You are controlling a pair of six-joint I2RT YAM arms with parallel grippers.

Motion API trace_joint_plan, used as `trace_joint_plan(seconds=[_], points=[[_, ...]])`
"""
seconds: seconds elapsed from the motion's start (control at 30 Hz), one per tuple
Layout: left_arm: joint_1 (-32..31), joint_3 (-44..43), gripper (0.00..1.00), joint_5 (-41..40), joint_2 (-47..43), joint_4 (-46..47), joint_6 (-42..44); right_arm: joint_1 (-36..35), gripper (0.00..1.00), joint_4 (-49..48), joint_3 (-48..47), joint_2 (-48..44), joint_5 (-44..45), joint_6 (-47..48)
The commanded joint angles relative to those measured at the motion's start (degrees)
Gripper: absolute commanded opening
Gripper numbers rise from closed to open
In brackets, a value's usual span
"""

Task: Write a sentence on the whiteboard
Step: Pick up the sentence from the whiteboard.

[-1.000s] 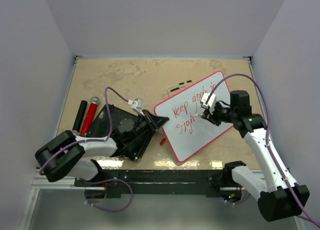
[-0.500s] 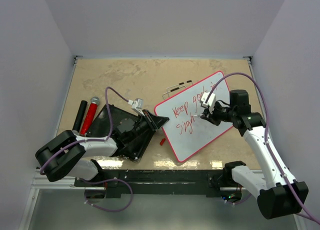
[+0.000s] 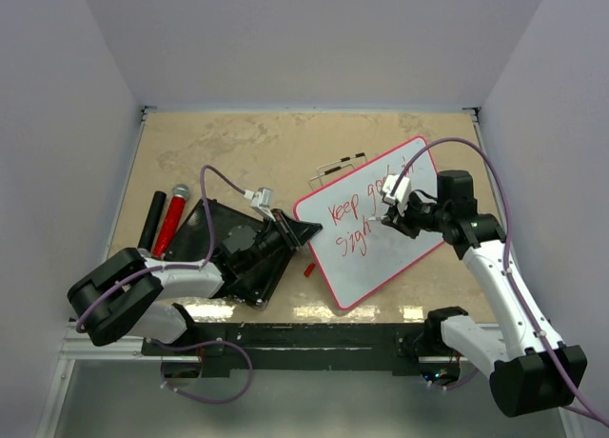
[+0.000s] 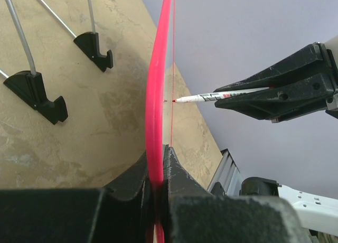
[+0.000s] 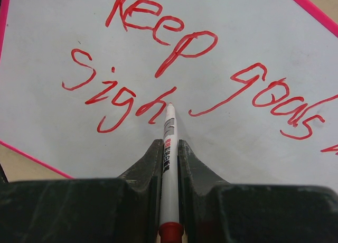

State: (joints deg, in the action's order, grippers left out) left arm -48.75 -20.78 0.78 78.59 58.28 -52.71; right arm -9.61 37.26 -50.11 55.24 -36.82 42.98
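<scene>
i see glossy red-rimmed whiteboard (image 3: 381, 257), left gripper (image 4: 157, 156) pinching its rim; right gripper (image 5: 169, 145) pinching slim marker (image 5: 169, 128); ribbed slab (image 3: 211, 227) beside.

Robot lab cell, white walls (image 3: 304, 38), tan tabletop (image 3: 238, 143), left arm (image 3: 186, 278) and right arm (image 3: 506, 288) bolted down

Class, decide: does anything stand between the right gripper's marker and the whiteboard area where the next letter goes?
Nothing visible does. The right gripper holds the marker tip at the whiteboard just after "sigh", bare surface beside it; the left gripper clamps the rim, away from the writing.
</scene>
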Motion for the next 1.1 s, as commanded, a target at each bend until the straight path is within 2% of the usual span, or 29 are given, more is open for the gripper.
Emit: trace_joint_plan(seconds=[0.0,0.27,0.5,0.73,1.07], points=[[-0.20,-0.14,0.00,3.53,0.16,2.19,4.02,0.20,0.00,0.01,-0.43,1.00,0.96,1.23],[-0.20,-0.23,0.00,3.53,0.25,2.10,4.02,0.20,0.00,-0.51,-0.08,1.53,3.15,1.05],[-0.12,-0.23,0.00,3.53,0.16,2.01,4.10,0.20,0.00,-4.56,0.19,0.04,8.08,-3.08],[-0.12,-0.58,0.00,3.71,0.34,1.92,4.10,0.20,0.00,-3.07,-0.78,0.13,1.85,-1.41],[-0.12,-0.67,0.00,3.62,0.08,1.75,4.19,0.20,0.00,-4.21,-1.49,1.71,1.31,-2.64]])
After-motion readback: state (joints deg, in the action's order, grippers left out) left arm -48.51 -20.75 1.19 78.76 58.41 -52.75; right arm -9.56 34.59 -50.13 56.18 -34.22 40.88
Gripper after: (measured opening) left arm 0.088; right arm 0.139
